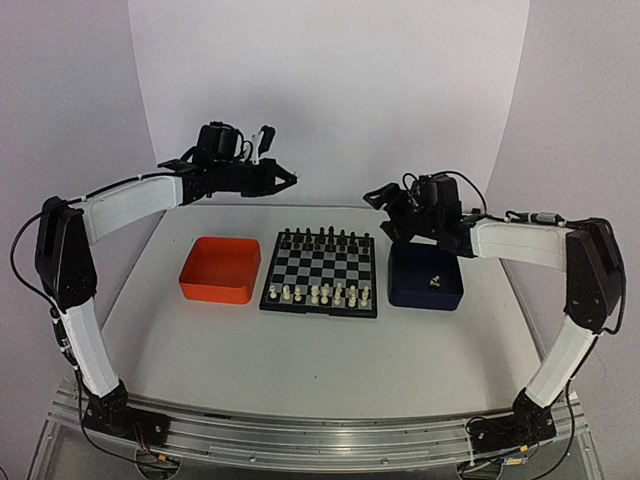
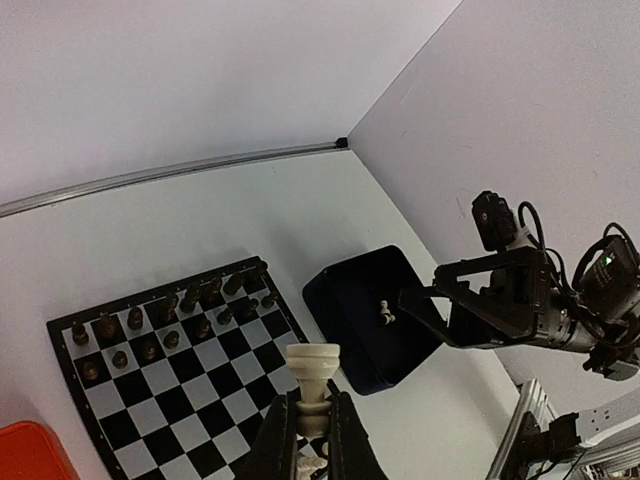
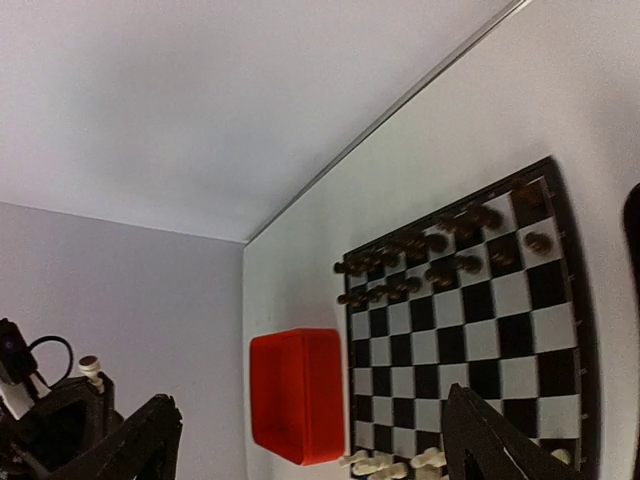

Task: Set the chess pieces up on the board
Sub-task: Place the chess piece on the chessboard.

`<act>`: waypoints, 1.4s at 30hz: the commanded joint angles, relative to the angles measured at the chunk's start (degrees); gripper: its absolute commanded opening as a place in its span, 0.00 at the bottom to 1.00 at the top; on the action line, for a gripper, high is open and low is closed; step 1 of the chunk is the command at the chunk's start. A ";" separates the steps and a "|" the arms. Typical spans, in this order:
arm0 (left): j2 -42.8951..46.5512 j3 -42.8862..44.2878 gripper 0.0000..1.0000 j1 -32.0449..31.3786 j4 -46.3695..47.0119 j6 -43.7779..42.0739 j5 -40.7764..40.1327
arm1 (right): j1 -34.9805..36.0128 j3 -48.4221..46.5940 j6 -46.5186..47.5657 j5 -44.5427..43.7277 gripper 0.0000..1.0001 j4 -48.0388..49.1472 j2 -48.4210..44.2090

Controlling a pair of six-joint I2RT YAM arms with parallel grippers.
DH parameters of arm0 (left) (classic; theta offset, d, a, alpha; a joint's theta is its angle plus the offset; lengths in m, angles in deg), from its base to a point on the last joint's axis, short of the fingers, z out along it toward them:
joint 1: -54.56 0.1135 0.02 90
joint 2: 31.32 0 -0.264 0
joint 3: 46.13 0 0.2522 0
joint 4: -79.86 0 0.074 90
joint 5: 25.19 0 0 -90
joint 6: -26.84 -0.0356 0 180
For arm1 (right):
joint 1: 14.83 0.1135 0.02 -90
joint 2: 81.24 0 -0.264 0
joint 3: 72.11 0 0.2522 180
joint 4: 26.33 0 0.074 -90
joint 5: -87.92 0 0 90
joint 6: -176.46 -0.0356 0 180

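Observation:
The board (image 1: pixel 320 272) lies at the table's middle, with black pieces (image 1: pixel 320 238) along its far rows and several cream-white chess pieces (image 1: pixel 325 294) on its near rows. My left gripper (image 1: pixel 288 180) hangs high above the board's far left corner. In the left wrist view it (image 2: pixel 313 425) is shut on the upper part of a cream-white chess piece, whose base points out of the jaws. My right gripper (image 1: pixel 385 212) hovers over the far edge of the dark blue tray (image 1: pixel 425 290). In its own view it (image 3: pixel 310 400) stands wide open with nothing between the fingers. One cream-white piece (image 2: pixel 385 313) lies in that tray.
An orange tray (image 1: pixel 220 270) sits left of the board, and I also see the tray (image 3: pixel 300 395) in the right wrist view. The right arm (image 2: pixel 520 300) reaches in beside the blue tray (image 2: pixel 345 300). White backdrop walls close off the table at the back and sides.

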State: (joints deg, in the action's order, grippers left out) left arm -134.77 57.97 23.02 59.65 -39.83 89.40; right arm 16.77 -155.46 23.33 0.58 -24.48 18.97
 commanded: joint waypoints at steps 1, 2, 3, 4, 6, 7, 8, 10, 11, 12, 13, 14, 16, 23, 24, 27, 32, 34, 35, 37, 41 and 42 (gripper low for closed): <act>-9.56 18.13 0.00 0.01 -40.06 -9.76 1.99 | -1.95 -1.74 22.23 -7.35 0.89 -21.23 -8.79; -11.85 21.80 0.00 -0.02 -44.34 -10.27 1.14 | -1.95 -2.09 25.63 -9.82 0.89 -24.04 -9.89; -14.33 25.10 0.00 -0.17 -47.90 -10.66 0.40 | -1.95 -1.70 28.44 -12.17 0.90 -25.59 -11.02; -16.30 28.50 0.00 -0.43 -51.30 -10.96 -0.36 | -1.90 -1.06 31.36 -14.53 0.90 -26.29 -12.45; -20.42 34.17 0.00 -1.16 -55.65 -11.44 -1.54 | -1.96 0.51 35.64 -18.40 0.90 -27.18 -14.46; -22.84 37.24 0.00 -1.56 -57.84 -11.70 -2.04 | -1.96 1.25 37.35 -20.36 0.90 -27.49 -15.45; -25.34 40.23 0.00 -1.97 -60.03 -11.93 -2.65 | -1.97 1.94 38.64 -22.34 0.90 -27.77 -16.34; -28.23 45.23 0.00 -2.41 -63.94 -11.85 -4.35 | -1.97 3.20 40.58 -25.80 0.91 -27.82 -17.78; -29.26 46.76 0.00 -2.46 -65.10 -11.71 -5.42 | -1.97 3.62 41.61 -26.76 0.91 -27.86 -18.31; -30.04 47.49 0.00 -2.47 -65.96 -11.55 -6.44 | -1.96 3.89 42.60 -27.55 0.91 -27.91 -18.69; -30.46 47.59 0.00 -2.51 -66.47 -11.53 -6.71 | -1.93 4.10 43.62 -28.10 0.91 -27.91 -18.97; -31.01 47.66 0.00 -2.48 -67.27 -11.47 -6.62 | -1.97 4.33 44.49 -28.72 0.91 -27.91 -19.16; -32.18 47.85 0.00 -2.57 -69.01 -11.20 -6.65 | -1.94 4.82 46.12 -29.90 0.91 -27.90 -19.43; -33.60 45.42 0.01 -3.41 -70.10 -10.60 -4.44 | -1.94 5.93 49.82 -33.09 0.92 -27.91 -18.92; -33.83 45.05 0.01 -3.64 -70.03 -10.67 -4.07 | -1.91 5.85 50.03 -33.13 0.92 -27.91 -18.59; -35.12 45.38 0.01 -4.34 -69.86 -10.75 -2.87 | -1.94 5.73 50.42 -33.26 0.92 -27.91 -17.84; -38.33 48.72 0.03 -4.40 -69.74 -10.17 -3.29 | -1.98 5.61 50.39 -32.52 0.93 -27.91 -17.30; -39.15 49.02 0.03 -4.44 -69.76 -10.21 -2.89 | -1.94 5.58 50.43 -32.18 0.93 -27.95 -17.12; -39.42 48.90 0.03 -4.47 -69.76 -10.19 -2.80 | -1.97 5.64 50.43 -32.09 0.93 -27.94 -17.13; -39.76 48.52 0.03 -4.49 -69.75 -10.18 -2.87 | -1.95 5.81 50.39 -32.10 0.93 -27.91 -17.19; -40.00 48.38 0.05 -4.57 -69.65 -10.23 -2.52 | -1.92 6.26 50.37 -32.47 0.93 -27.94 -17.41; -40.05 48.43 0.06 -4.58 -69.59 -10.24 -2.26 | -1.92 6.38 50.34 -32.46 0.93 -27.91 -17.41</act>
State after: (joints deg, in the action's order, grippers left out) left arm -175.09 104.25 18.36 -9.01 -49.77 85.86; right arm 14.78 -149.53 73.18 -30.94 -52.71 1.33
